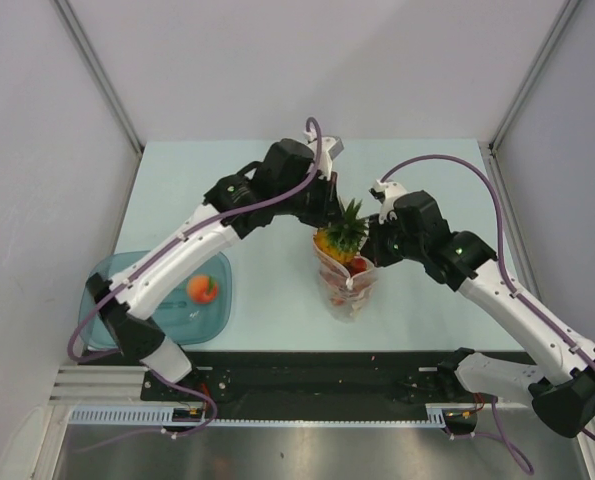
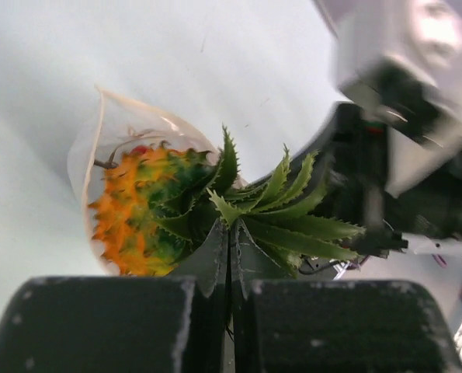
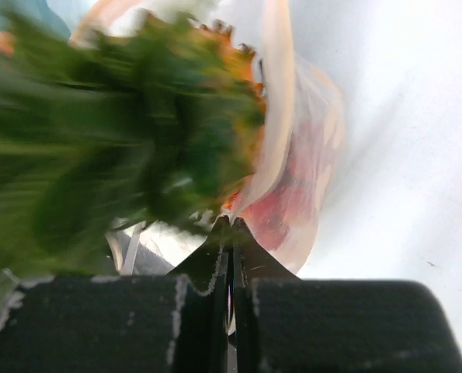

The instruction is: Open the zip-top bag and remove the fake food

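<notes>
The worktop [image 1: 177, 170] is pale and carries everything. The left arm [image 1: 192, 245] starts from 7 o'clock and bends over the middle. The right arm [image 1: 507, 295] starts from 5 o'clock, and its elbow is cut off by the picture edge.

A teal tray [image 1: 112, 275] lies at 8 o'clock on the worktop, partly under the left arm. The bag [image 1: 349, 295] stands near the middle of the worktop, a little toward 5 o'clock, well apart from the tray. Its mouth is open and points toward 12 o'clock. Its dots are hard to make out from above.

The pineapple [image 1: 339, 240] sits in the mouth of the bag. The lower part of its body is inside the film, and the leaves and the upper part are outside. In the right wrist view it is only a green and orange blur. Some red pieces [image 3: 281, 214] lie deeper in the bag, behind the film, and I cannot count them or tell their shape. One orange fruit [image 1: 202, 290] lies in the tray.

The left hand [image 2: 231, 268] comes to the pineapple from 11 o'clock and is clenched on the green leaves. The right hand [image 3: 231, 249] comes from 3 o'clock and is also clenched. The edge of the bag runs down between its fingertips, so it seems to be grasping the film, but the pinch point itself is dark.
</notes>
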Robot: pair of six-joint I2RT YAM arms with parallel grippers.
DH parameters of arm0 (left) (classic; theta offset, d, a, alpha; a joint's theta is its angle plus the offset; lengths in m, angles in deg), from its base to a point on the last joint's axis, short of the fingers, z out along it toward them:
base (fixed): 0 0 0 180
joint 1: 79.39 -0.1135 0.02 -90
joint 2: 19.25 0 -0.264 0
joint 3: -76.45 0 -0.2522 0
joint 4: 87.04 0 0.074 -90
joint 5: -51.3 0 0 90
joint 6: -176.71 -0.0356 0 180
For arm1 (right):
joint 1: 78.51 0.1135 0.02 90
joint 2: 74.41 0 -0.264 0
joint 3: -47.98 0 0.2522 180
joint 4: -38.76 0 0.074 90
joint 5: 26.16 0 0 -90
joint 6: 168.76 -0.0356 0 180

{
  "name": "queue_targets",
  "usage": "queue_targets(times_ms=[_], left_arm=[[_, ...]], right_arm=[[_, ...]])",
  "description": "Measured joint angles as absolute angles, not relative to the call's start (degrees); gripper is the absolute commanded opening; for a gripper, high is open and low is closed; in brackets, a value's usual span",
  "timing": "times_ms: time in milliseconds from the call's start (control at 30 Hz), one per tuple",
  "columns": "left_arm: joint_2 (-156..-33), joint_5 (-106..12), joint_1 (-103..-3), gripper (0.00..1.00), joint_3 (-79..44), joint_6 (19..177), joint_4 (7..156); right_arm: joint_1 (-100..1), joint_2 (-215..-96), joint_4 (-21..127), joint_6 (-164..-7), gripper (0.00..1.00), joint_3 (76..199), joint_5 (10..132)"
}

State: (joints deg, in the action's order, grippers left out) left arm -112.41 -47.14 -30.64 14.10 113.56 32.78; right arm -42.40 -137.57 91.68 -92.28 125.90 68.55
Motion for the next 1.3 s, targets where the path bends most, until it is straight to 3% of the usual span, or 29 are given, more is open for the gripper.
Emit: queue_targets(times_ms=[300, 467, 767, 933, 1300], left_arm=[[-94.1, -47.6, -31.1, 0.0, 8.5, 106.6, 42.4], [-86.8, -38.7, -31.3, 0.0, 6.9, 105.1, 43.1], [-80.9, -11.6, -42.6, 0.0, -1.7, 114.7, 25.4], [-81.0, -5.0, -51.9, 0.0, -8.2, 123.5, 13.7], [-81.4, -3.7, -53.9, 0.0, -29.5, 141.9, 2.9]], right_arm=[[-44.4, -137.5, 91.6, -93.2, 0.0, 124.6, 68.2], [-45.5, -137.5, 91.5, -93.3, 0.0, 124.6, 68.4], [-46.3, -137.6, 91.2, -93.3, 0.0, 124.6, 70.0], [-46.4, -137.9, 90.9, -93.3, 0.0, 124.6, 70.9], [-46.5, -138.1, 90.7, -93.2, 0.0, 124.6, 71.9]])
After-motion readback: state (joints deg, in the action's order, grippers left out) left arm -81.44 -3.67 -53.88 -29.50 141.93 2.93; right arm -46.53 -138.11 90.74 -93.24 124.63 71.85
